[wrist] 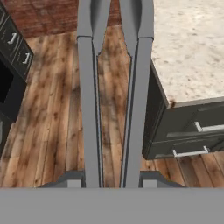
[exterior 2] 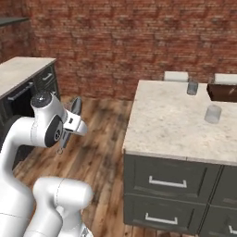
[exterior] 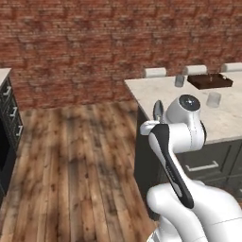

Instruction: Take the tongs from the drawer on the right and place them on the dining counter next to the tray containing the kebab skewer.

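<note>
The tongs point(wrist: 113, 96) rode clamped between the gripper point(wrist: 113, 178) fingers, arms pointing ahead, carried toward the dining counter point(exterior 2: 171, 120) where the tray point(exterior: 210, 81) waited.

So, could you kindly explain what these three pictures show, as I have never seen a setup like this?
It is a rendered kitchen. The white robot arm rides on a driving base. Two pictures come from cameras on that base, behind the arm to its left and right. The third looks along the hand itself. The two long grey bars there are the tongs, held between the jaws of the gripper. Ahead is the dining counter, stone-topped. A dark tray and two small glasses sit on it.
</note>
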